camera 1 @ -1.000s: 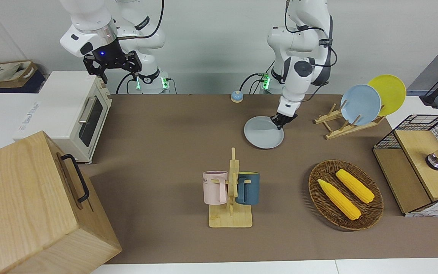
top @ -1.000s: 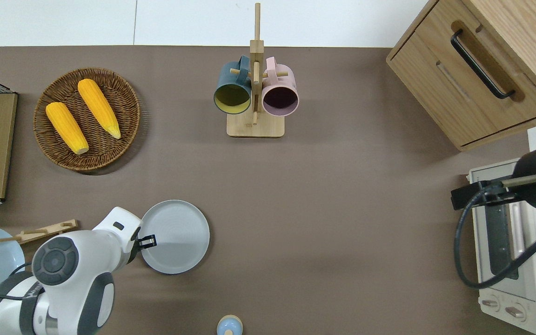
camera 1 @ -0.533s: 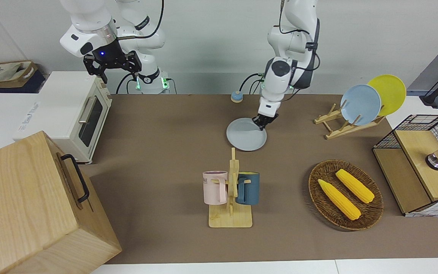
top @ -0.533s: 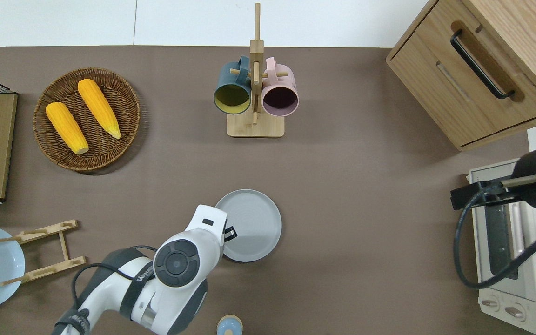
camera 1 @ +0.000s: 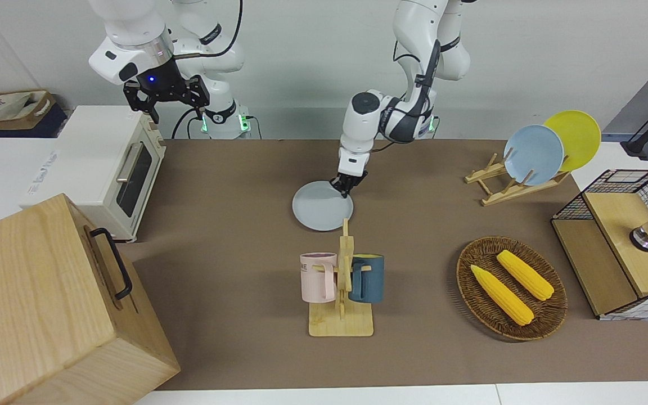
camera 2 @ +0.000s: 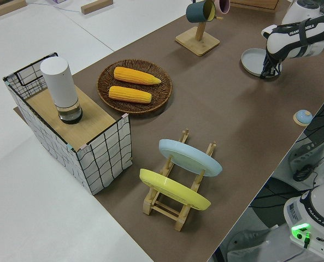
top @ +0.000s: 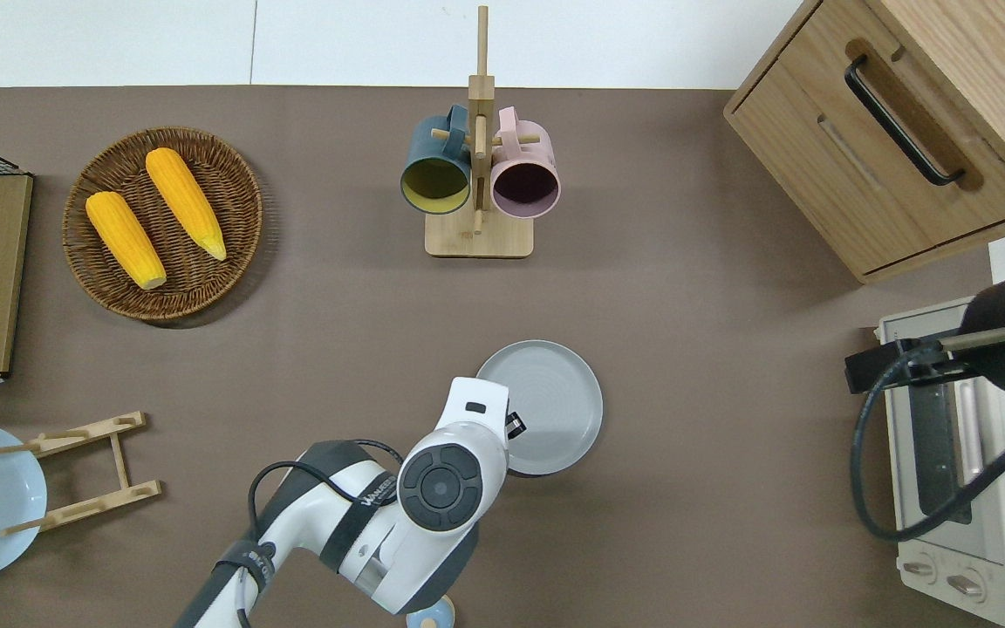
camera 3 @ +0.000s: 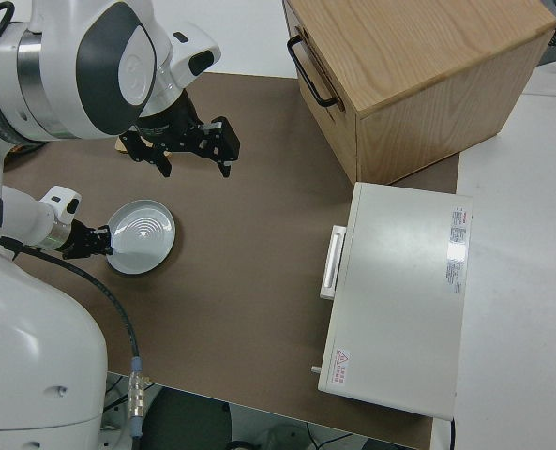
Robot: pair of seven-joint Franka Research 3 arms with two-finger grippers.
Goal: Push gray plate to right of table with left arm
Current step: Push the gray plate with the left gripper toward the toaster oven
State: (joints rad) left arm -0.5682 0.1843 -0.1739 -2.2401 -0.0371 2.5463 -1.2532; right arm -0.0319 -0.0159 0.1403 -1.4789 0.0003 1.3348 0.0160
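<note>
The left end effector (top: 513,426) is pressing on the gray plate (top: 546,403) at the rim nearest the left arm's end, down low on the tabletop (top: 694,488); whether its fingers are apart or together I cannot tell from where I'm standing. The plate is lying flat around the middle of the tabletop, nearer the robots than the mug rack (top: 478,148). My worry is that the contact is sitting off the plate's centre line, so a shove could be spinning the plate out from under the tip, or the tip could be riding up over the low rim and skating across the dish. A drift away from the robots would be steering it toward the rack's base. Ahead, toward the right arm's end, there is bare brown tabletop, then the toaster oven (top: 956,453) and the wooden cabinet (top: 895,131) closing off that end. The right arm is parked, its end effector (camera 1: 165,93) spread apart.
</note>
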